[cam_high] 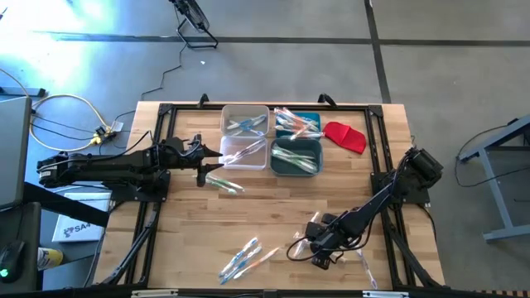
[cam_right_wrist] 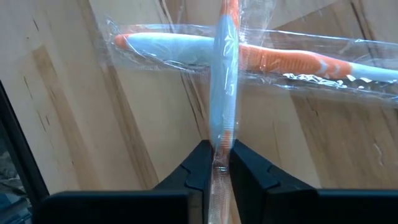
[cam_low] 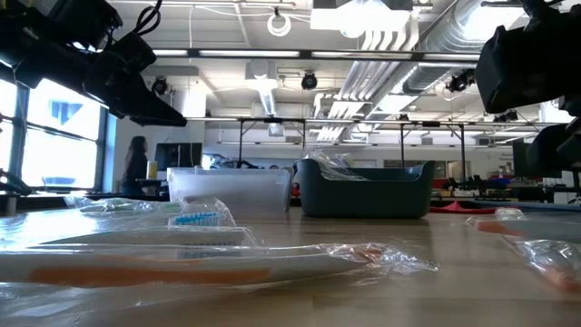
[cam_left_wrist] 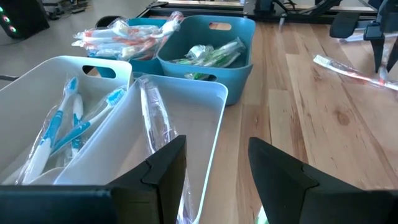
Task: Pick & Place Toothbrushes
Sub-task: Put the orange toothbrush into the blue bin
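Observation:
Wrapped toothbrushes lie loose on the wooden table: green ones (cam_high: 224,184), blue ones (cam_high: 243,259), and orange ones (cam_high: 300,240) near the front right. My right gripper (cam_high: 310,246) points steeply down there and is shut on one orange toothbrush (cam_right_wrist: 222,81), which crosses over a second orange one (cam_right_wrist: 280,59) lying flat. My left gripper (cam_high: 203,168) hovers open beside the near white bin (cam_high: 244,152), with nothing between its fingers (cam_left_wrist: 163,167). That bin holds a clear wrapped toothbrush (cam_left_wrist: 155,118). My right gripper pinches the wrapped orange-and-white toothbrush between its two fingers (cam_right_wrist: 198,163), on the handle (cam_right_wrist: 221,138) toward one end. The fingers come from above, slanting down. The brush runs away from the fingers across the other orange toothbrush; whether it is lifted off, I cannot tell.
Four bins stand at the back middle: a white one with blue brushes (cam_high: 246,121), the near white one, a teal one with orange brushes (cam_high: 298,124), and a dark teal one with green brushes (cam_high: 296,156). A red cloth (cam_high: 346,136) lies to their right. Another wrapped brush (cam_high: 365,266) lies at the front right.

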Available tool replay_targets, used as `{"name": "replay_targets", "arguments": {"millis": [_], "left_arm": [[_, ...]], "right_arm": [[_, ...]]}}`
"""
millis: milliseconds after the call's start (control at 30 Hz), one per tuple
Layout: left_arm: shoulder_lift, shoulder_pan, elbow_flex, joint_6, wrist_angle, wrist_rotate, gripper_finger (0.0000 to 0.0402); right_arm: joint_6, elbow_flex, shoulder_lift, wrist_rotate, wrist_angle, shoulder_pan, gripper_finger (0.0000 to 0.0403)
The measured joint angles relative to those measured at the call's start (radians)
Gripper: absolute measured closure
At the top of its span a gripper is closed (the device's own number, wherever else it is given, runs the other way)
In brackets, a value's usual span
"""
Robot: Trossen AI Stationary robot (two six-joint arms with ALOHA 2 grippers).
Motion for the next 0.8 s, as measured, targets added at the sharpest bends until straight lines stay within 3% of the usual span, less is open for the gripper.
{"name": "replay_targets", "arguments": {"millis": [467, 800], "left_arm": [[0.0, 0.0, 0.0, 0.0, -0.004, 0.0, 0.0231], [0.0, 0.0, 0.0, 0.0, -0.004, 0.0, 0.0231]], "right_arm": [[-0.002, -0.001, -0.023, -0.008, 0.0, -0.001, 0.0373], [-0.028, -0.003, -0.198, 0.074, -0.018, -0.008, 0.0384]]}}
